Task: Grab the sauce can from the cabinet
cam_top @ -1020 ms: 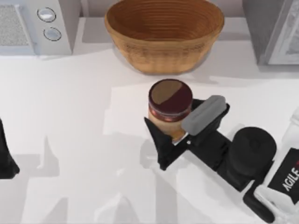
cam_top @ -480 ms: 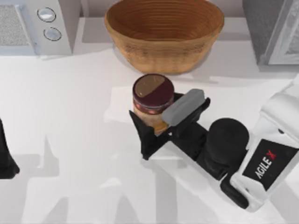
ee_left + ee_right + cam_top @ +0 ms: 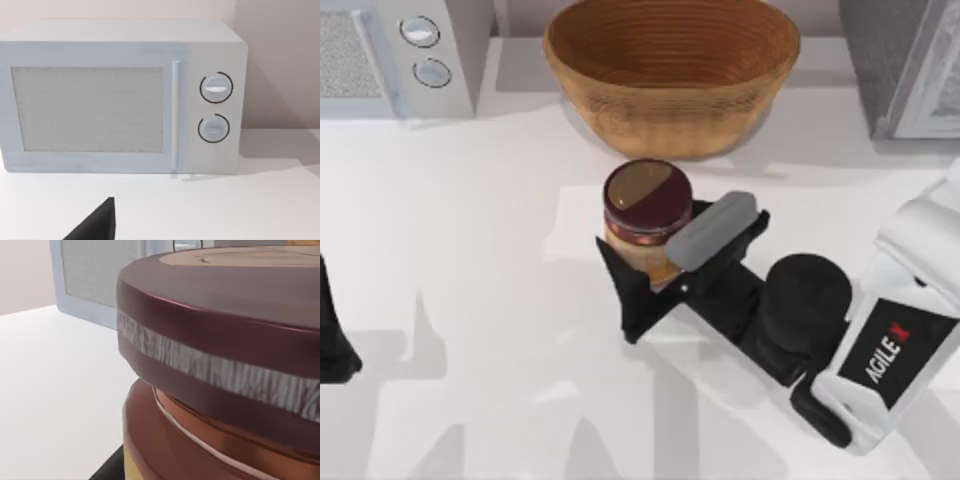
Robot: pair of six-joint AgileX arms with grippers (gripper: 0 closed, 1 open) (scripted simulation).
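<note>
At table centre, right gripper (image 3: pixel 655 275) clamped on sauce can (image 3: pixel 646 205), fingers either side of its tan wall, can upright at 6 o'clock of wicker bowl (image 3: pixel 670 75). Best kept level and firmly squeezed, clear of the bowl rim. Left gripper (image 3: pixel 332 345) parked at 9 o'clock edge, jaw state unreadable; microwave (image 3: pixel 120 95) beyond it.

Bright even light, soft grey shadows, no glare
</note>
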